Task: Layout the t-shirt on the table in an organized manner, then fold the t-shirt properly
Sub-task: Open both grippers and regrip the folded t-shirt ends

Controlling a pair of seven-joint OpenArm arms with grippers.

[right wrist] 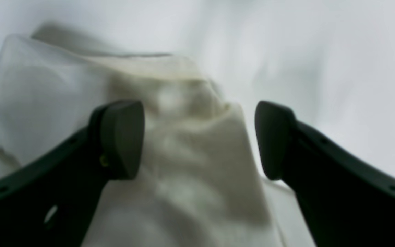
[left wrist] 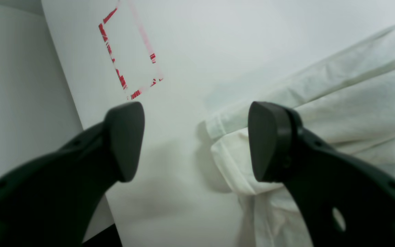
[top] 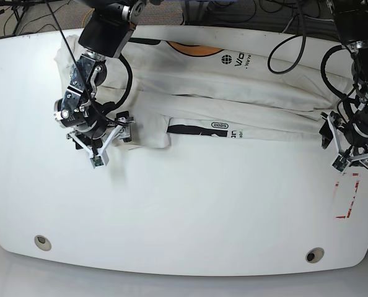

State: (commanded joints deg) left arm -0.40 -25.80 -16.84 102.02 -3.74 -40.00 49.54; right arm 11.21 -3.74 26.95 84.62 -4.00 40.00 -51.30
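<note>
Your white table (top: 184, 210) fills the base view, rounded at its corners, with two round holes (top: 42, 242) near the bottom edge and a red tape rectangle (top: 348, 197) at lower right. Dark cables (top: 246, 12) trail over the floor along the top of the frame. The t-shirt (top: 233, 93) lies stretched across the table's upper half, black lettering showing. Your left gripper (left wrist: 195, 142) hangs spread wide at the shirt's corner, empty. Your right gripper (right wrist: 199, 140) is also spread, with bunched cloth between the fingers (right wrist: 122, 137), ungripped.
</note>
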